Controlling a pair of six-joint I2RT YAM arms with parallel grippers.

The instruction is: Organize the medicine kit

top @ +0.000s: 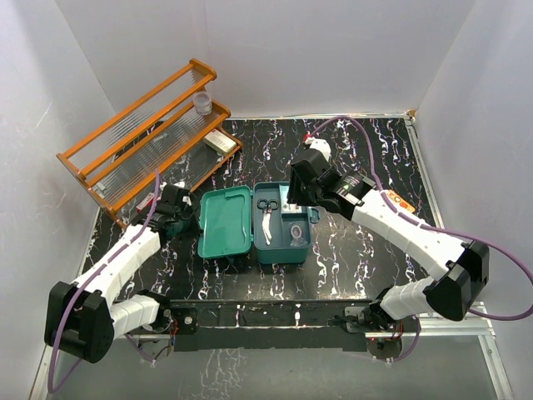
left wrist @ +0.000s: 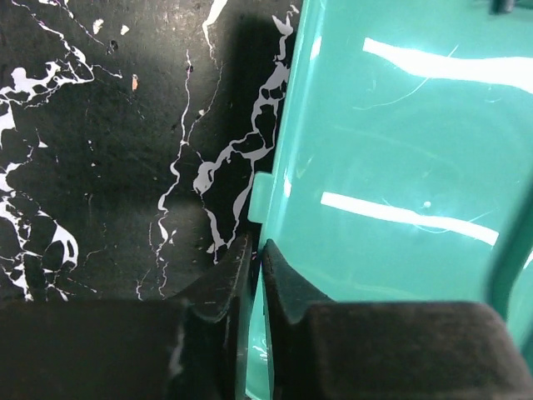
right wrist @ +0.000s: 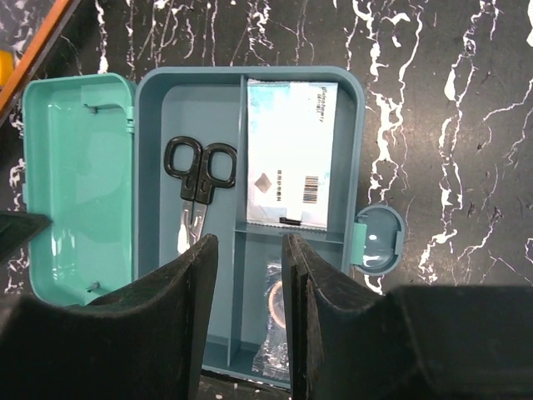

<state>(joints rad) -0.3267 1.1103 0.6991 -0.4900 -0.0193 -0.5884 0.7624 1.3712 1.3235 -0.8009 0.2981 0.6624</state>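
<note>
Packet (right wrist: 291, 154) in medicine kit (right wrist: 191, 75) bears barcode, print too small to read.

medicine kit (top: 226, 223) reading teal-green all over, lid and base alike, white glare streaking across the inside of the lid. table (top: 358, 250) showing black with white marble veining. rack (top: 146, 142) coming up orange. scissors (right wrist: 198, 179) showing black handles, silver blades. packet (right wrist: 290, 154) reading white with pale blue print and a black barcode. left gripper (left wrist: 254, 267) and right gripper (right wrist: 250, 283) both showing black. arms (top: 408, 229) showing white with black joints, cables (top: 348, 118) running purple. walls (top: 291, 50) looking plain white.
</note>
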